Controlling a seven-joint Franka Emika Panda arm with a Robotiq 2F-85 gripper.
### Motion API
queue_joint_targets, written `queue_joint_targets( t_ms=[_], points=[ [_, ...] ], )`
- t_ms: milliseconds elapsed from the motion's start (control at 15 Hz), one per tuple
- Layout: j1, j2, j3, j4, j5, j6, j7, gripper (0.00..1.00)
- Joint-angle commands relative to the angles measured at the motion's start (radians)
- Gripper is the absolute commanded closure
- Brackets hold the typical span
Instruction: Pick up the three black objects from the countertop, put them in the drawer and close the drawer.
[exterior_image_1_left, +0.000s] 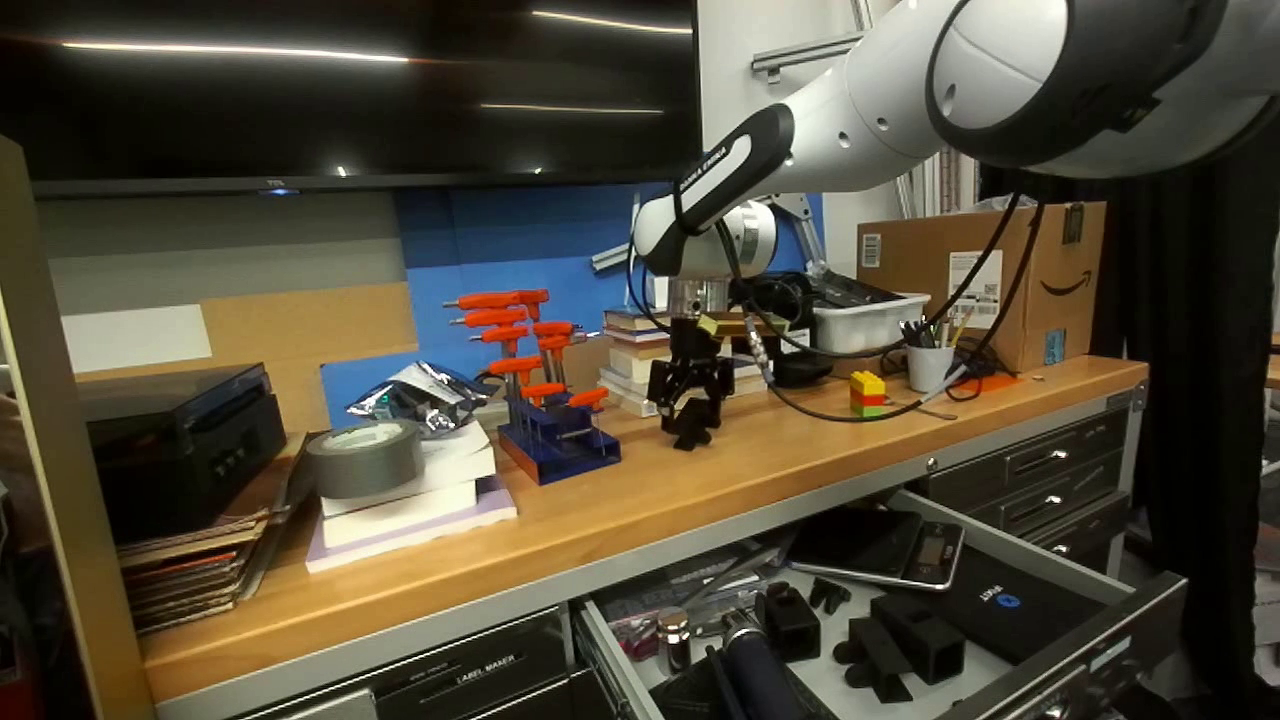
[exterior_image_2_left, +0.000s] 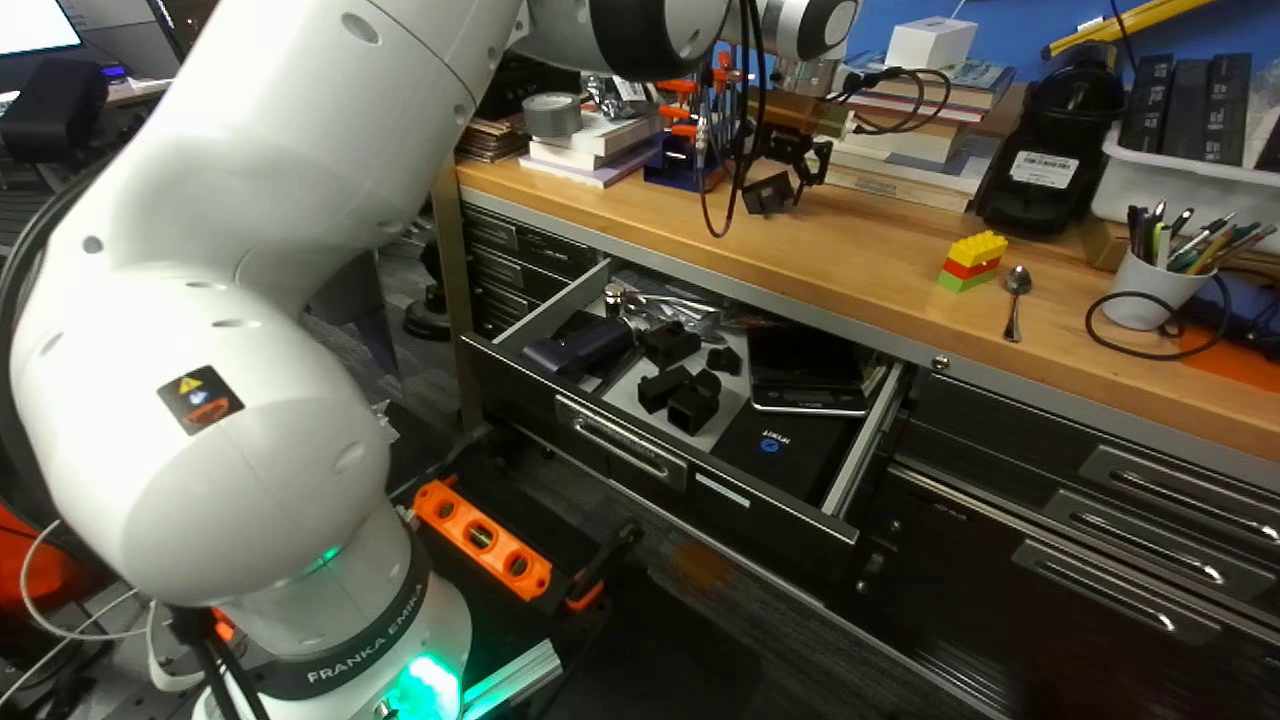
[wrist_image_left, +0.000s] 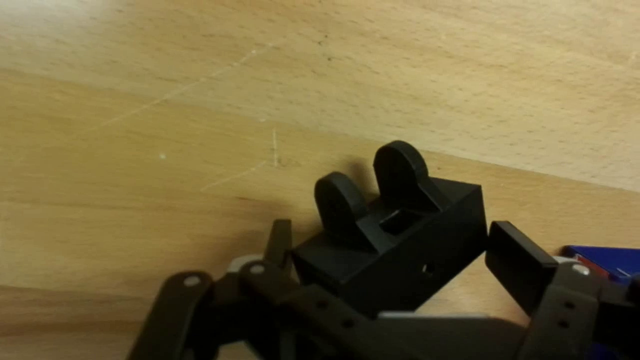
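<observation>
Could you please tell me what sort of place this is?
Probably a robotics lab or workshop: a Franka Emika arm reaches over a wooden workbench with orange-handled hex keys.

Below the countertop (exterior_image_2_left: 850, 245), the drawer (exterior_image_2_left: 525, 385) holds blocks (exterior_image_2_left: 694, 402).

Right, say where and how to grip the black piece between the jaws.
Probably grip the black piece by both ends, from above: its lugs jut from a long face, inset from those ends. It lies diagonally between the open jaws, so squaring up may help.
</observation>
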Motion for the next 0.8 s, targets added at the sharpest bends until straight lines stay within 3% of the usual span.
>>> queue_joint_targets(
  t_ms=[0,267,333,400,467,733],
  points=[
    [-0.001,0.007,0.009,0.03,0.001,-0.032,-0.019,0.0],
    [0.0,0.007,0.016,0.022,0.003,-0.031,-0.033,0.0],
    [0.001,0.007,0.018,0.022,0.003,-0.029,-0.037,0.07],
    [0.002,0.007,0.019,0.021,0.001,-0.027,-0.04,0.26],
    [0.002,0.005,0.02,0.024,0.002,-0.026,-0.042,0.33],
    [0.001,0.003,0.025,0.034,0.005,-0.025,-0.052,0.45]
  ],
)
